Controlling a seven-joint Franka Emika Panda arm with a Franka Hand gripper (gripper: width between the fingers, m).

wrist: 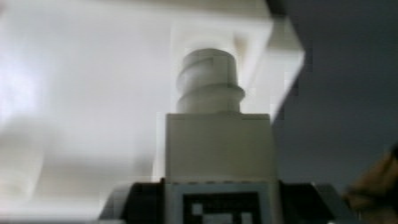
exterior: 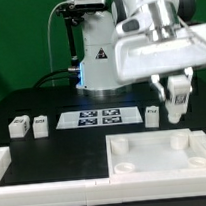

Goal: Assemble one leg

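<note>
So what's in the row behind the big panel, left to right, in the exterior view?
first leg → second leg → marker board → third leg → claw holding a fourth leg

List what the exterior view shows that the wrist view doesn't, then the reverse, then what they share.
Exterior only: three loose legs on the table, the marker board between them, and the gripper from outside.
Wrist only: the tag on the held leg and its round peg, close up.
Both: the held leg and the panel.
</note>
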